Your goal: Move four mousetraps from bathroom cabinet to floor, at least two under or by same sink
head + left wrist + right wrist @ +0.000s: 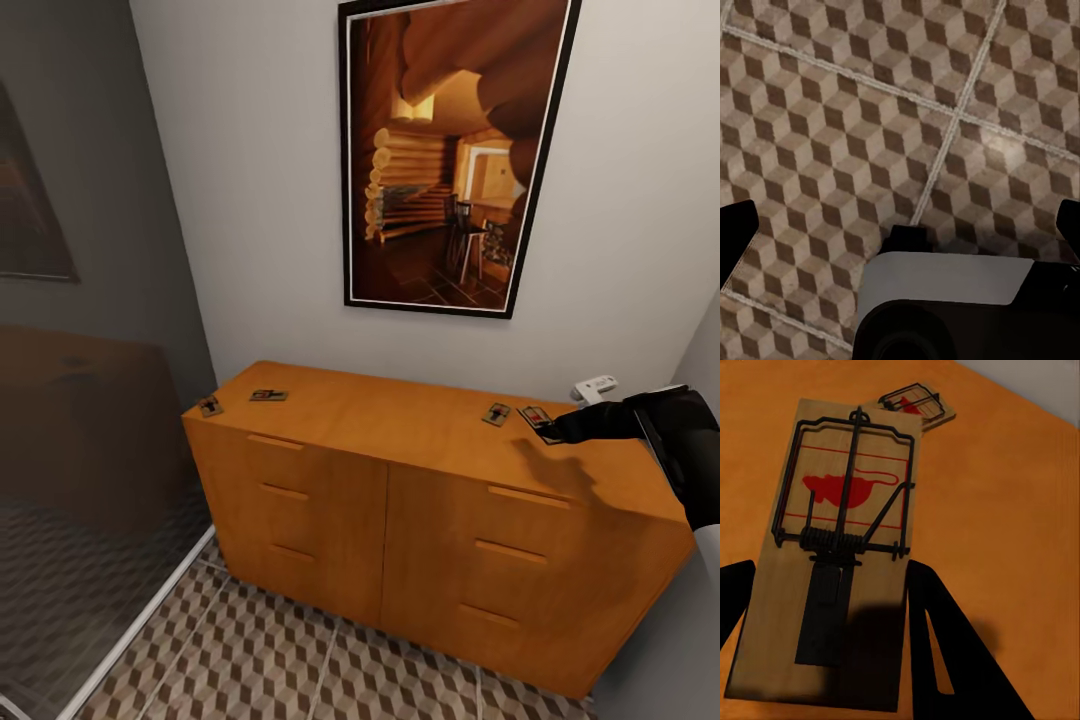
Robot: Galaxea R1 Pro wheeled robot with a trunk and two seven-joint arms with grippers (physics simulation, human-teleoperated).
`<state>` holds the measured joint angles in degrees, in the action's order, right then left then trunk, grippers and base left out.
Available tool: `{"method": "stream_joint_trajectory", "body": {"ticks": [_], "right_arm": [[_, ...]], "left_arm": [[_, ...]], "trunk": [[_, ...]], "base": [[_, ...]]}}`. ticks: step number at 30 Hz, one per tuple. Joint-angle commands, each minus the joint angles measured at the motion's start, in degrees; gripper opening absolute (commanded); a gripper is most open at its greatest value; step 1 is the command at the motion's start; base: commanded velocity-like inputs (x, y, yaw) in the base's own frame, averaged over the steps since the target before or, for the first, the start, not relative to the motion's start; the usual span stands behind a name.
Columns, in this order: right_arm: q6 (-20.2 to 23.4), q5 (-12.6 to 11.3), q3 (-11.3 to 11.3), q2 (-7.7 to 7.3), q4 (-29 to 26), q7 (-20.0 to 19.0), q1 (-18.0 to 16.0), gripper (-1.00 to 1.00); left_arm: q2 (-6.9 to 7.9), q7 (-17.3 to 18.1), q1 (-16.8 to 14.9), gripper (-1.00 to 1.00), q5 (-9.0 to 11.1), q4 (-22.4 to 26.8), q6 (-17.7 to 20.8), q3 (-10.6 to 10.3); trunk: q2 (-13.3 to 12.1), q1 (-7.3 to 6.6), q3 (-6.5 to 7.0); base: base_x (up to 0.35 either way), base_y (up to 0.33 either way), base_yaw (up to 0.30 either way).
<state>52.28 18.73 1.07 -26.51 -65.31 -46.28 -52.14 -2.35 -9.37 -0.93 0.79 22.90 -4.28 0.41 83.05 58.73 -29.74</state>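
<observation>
Three mousetraps are lying flat on top of the cabinet [420, 480]: one at the far left corner [210, 406] with a second [268, 395] just beside it, and one near the right end; the fourth is in the right hand, lifted above the cabinet. None is on the bathroom floor [270, 660] yet, so the task is looking to be at its very first pickup.

The right hand [553, 430] is reaching in from the right, its forearm running low and nearly level across the cabinet top so the fingers could come at the rightmost trap edge-on. That flat approach makes sense: a thin board on a hard surface gives little to grab from above. In the right wrist view, that trap [832, 562] is held between the two dark fingers [945, 660], spring bar and red mark facing up, with its neighbour [916, 405] beyond it. The fingers are on either side of the board, clamping it and holding it up off the cabinet.

The left hand [900, 225] is hanging low, pointing down at the cube-patterned tiles, well away from the cabinet top. Its fingertips are sitting wide apart with nothing between them.
</observation>
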Motion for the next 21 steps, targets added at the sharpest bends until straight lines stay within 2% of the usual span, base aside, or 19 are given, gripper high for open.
{"method": "stream_joint_trajectory", "body": {"ticks": [1,12,21], "right_arm": [[0.28,0.41,0.07,-0.03,-0.04,-0.48,-0.07,-1.0],[0.28,0.52,0.07,-0.03,-0.01,-0.49,-0.07,-1.0],[0.28,0.52,0.07,-0.03,0.0,-0.48,-0.07,-1.0]], "left_arm": [[-0.02,-0.12,-0.03,1.0,0.09,-0.05,-0.2,0.03],[-0.02,-0.12,-0.03,1.0,0.09,-0.05,-0.2,0.03],[-0.02,-0.12,-0.03,1.0,0.09,-0.05,-0.2,0.03]], "trunk": [[0.03,0.0,-0.06],[0.03,0.0,-0.06],[0.03,0.0,-0.06]], "base": [[0.0,0.253,0.0],[-0.013,0.255,0.0],[-0.179,0.137,0.0]]}}
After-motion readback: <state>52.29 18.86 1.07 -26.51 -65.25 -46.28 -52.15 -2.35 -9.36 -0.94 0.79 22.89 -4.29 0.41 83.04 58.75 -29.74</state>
